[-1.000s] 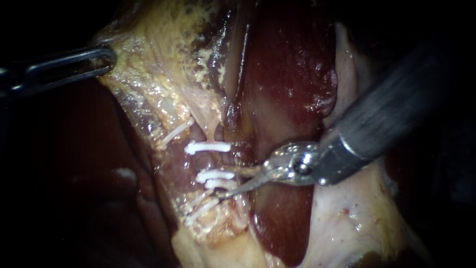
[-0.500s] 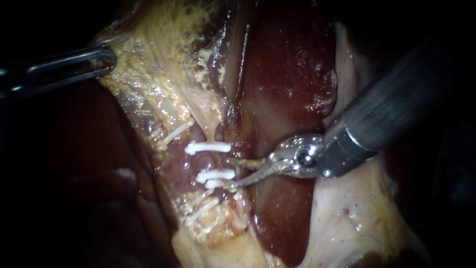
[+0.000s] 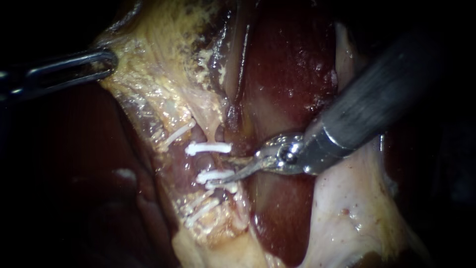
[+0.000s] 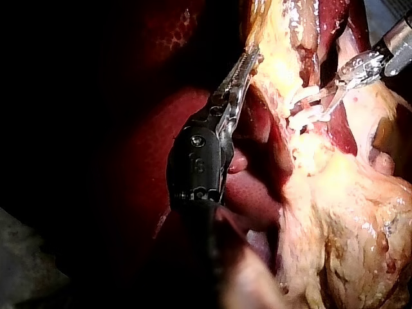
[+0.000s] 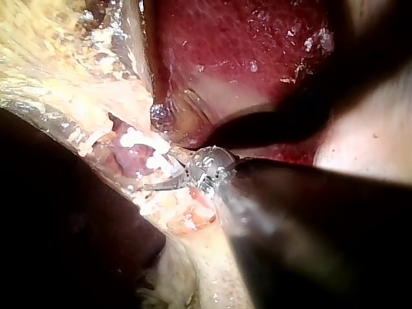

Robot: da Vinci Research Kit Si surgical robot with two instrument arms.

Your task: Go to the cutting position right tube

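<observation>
Looking down the endoscope, I have my right instrument (image 3: 223,172) coming in from the upper right. Its two thin blades are spread, with a clear gap between them and nothing pinched. They point at the right tube (image 3: 206,161), which runs up and down in the middle of the field, at the edge of a band of pale yellow tissue (image 3: 158,84).

An upper clip (image 3: 208,148) crosses the tube, and a lower pair of clips (image 3: 215,175) crosses it just beneath. The upper blade lies just beside the bare stretch of tube between them, on its right. The lower blade's tip rests against the lower pair. I cannot tell whether either blade touches the tube itself.

An upper slanted clip (image 3: 177,132) and a lower slanted clip (image 3: 201,211) sit a little further left.

My left instrument (image 3: 110,60) comes in from the left, well apart from the clips. Its jaws are pressed together on the edge of the pale yellow tissue, which is drawn taut toward them. Dark red tissue (image 3: 292,74) lies behind the right instrument's shaft.
</observation>
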